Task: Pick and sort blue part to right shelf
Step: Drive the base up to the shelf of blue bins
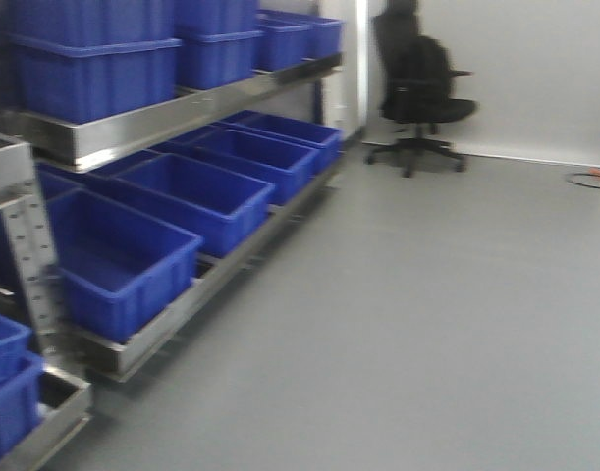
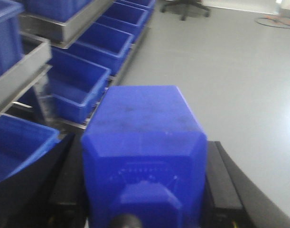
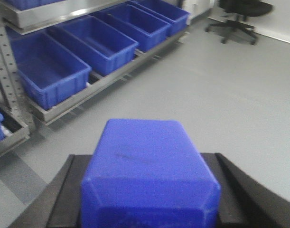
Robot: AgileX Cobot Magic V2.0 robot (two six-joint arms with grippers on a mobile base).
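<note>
The left hand (image 2: 142,142) has a blue part (image 2: 145,180) filling the gap between its dark fingers (image 2: 223,175). The right hand (image 3: 144,156) shows a second part (image 3: 147,175) lodged the same way, though whether either hand is truly clamped cannot be told from here. The shelf (image 1: 113,135) stands off to the left of the front view, its steel tiers loaded with rows of open blue bins (image 1: 196,196), well apart from both hands across grey floor (image 1: 427,324), and a black chair (image 1: 417,88) sits by the far wall.
</note>
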